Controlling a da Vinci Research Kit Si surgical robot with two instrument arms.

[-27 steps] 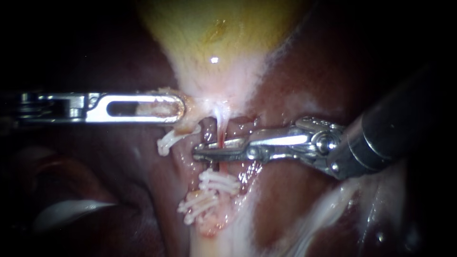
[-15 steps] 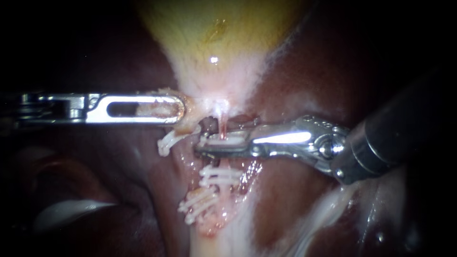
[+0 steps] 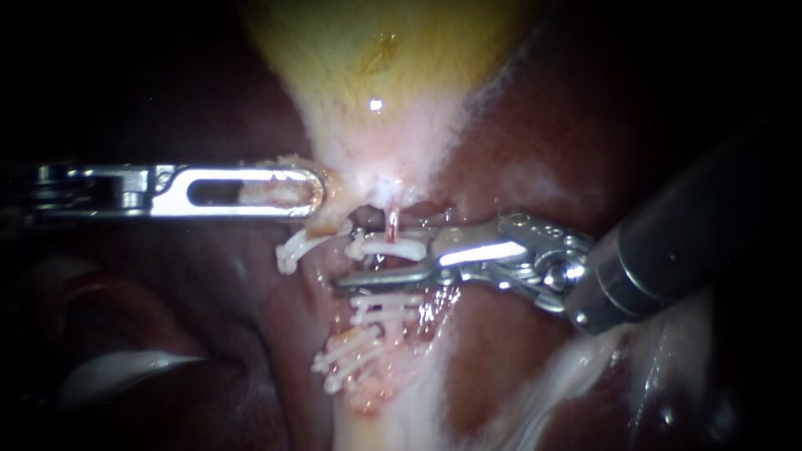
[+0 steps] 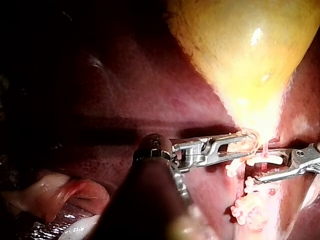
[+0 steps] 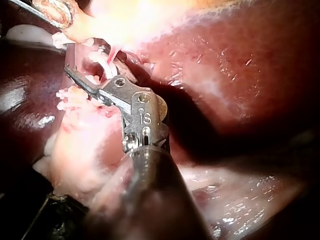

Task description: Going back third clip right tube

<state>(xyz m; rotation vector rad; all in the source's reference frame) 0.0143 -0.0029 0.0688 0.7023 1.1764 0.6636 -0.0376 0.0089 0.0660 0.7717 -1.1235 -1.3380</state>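
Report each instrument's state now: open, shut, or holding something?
Left instrument: shut on tissue at the neck of the gallbladder.
Right instrument: open, either side of the tube; the white clip sits on that tube.

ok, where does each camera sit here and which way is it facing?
Endoscope view: close in front of the tissue, facing the thin pink tube under the yellow gallbladder; left instrument enters from the left, right instrument from the right.
Left wrist view: on the left arm, looking along its dark shaft to its jaws, shut on the gallbladder's pale neck.
Right wrist view: on the right arm, looking along its shaft to its open jaws beside the white plastic clips.
Shared: all three show tube and clips.
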